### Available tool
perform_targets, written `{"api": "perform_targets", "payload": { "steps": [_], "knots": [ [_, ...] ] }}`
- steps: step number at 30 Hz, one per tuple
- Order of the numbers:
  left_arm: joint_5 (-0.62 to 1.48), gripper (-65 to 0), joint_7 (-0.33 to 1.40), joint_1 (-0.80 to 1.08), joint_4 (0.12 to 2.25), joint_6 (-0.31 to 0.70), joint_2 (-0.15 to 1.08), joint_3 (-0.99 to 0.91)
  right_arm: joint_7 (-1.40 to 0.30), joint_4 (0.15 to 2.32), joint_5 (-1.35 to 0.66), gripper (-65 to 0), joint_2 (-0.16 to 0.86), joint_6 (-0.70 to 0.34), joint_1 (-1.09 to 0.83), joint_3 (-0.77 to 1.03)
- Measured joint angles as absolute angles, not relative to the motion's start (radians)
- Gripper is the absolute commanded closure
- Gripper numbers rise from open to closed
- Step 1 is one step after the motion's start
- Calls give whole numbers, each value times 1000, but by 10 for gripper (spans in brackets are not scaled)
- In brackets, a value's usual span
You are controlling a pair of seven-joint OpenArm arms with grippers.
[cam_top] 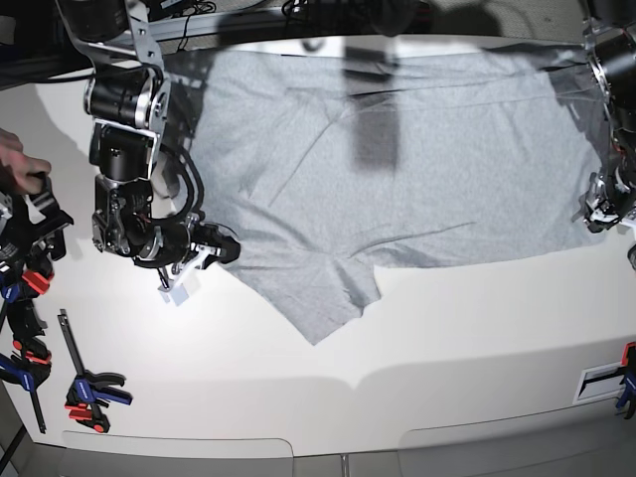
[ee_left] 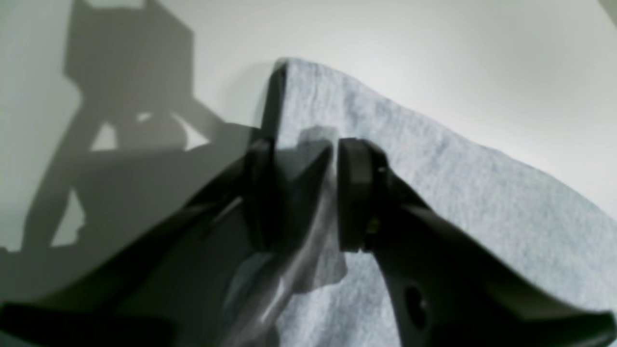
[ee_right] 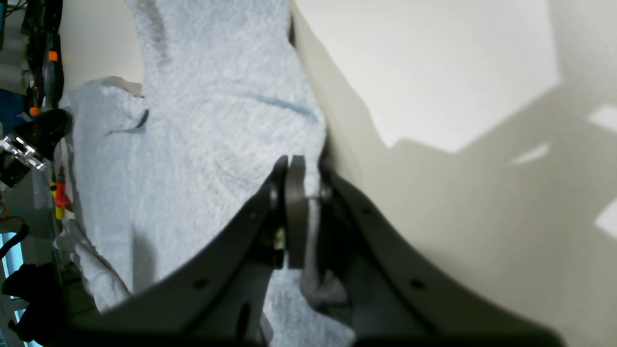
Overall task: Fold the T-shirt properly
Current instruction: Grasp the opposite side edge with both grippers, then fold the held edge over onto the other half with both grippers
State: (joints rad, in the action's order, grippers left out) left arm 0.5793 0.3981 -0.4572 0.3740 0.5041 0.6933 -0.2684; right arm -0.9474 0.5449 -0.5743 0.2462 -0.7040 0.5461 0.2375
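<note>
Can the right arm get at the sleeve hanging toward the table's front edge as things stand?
Probably not right away: the right end effector is shut on the T-shirt's edge, so it would have to let go first. The sleeve itself lies uncovered on the table.

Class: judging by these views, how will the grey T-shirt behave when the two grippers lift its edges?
The T-shirt probably sags limply, as it already creases. The right gripper pinches thin fabric, so it seems light.
</note>
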Motion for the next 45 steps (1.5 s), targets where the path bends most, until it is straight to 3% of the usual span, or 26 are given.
{"api": "perform_targets", "payload": {
  "steps": [4, 11, 16, 20, 27, 34, 45],
  "knots": [
    [601, 0, 405, -457, 374, 506, 693, -268, -948, 545, -586, 0, 247, -704, 546, 237],
    [662, 0, 423, -455, 375, 508, 702, -268, -1061, 619, -780, 0, 250, -689, 529, 236],
    [816, 0, 533, -455, 376, 636, 767, -268, -1146, 753, -884, 0, 249, -689, 510, 236],
    [948, 0, 627, -418, 382, 688, 796, -268, -1240, 899, -984, 0, 249, -689, 406, 236],
    [1110, 0, 773, -340, 393, 686, 820, -268, -1278, 1208, -1022, 0, 249, -689, 194, 245],
    [1172, 0, 820, -235, 493, 686, 851, -269, -1291, 1363, -1024, 0, 247, -689, 66, 411],
    [1174, 0, 889, -133, 595, 690, 857, -277, -1398, 1377, -1078, 0, 244, -690, 10, 624]
  ]
}}
